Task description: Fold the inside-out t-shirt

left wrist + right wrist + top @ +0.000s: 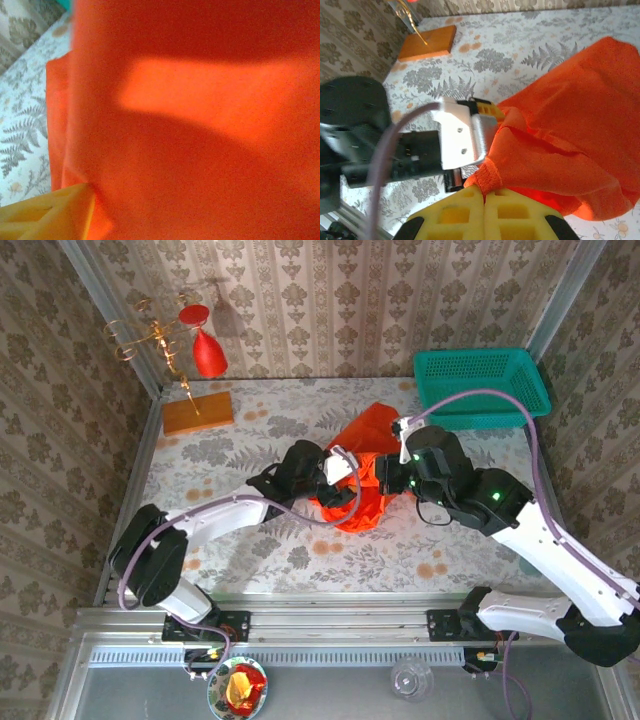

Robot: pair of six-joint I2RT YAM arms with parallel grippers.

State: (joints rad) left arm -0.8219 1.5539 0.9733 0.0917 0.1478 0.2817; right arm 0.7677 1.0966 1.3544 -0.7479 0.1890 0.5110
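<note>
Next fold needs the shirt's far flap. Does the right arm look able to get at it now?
Likely not yet: the right gripper is shut on the t-shirt hem; the flap itself lies uncovered.

The top view is bright and even, with only soft grey shadows on the flowery table [250, 560]. In the left wrist view the orange-red t-shirt [200, 150] is so close that it looks fuzzy, with one bright patch of light and dark shadow around it. In the right wrist view the cloth is sharp, but the left arm [350, 115] near the camera is blurry.
</note>
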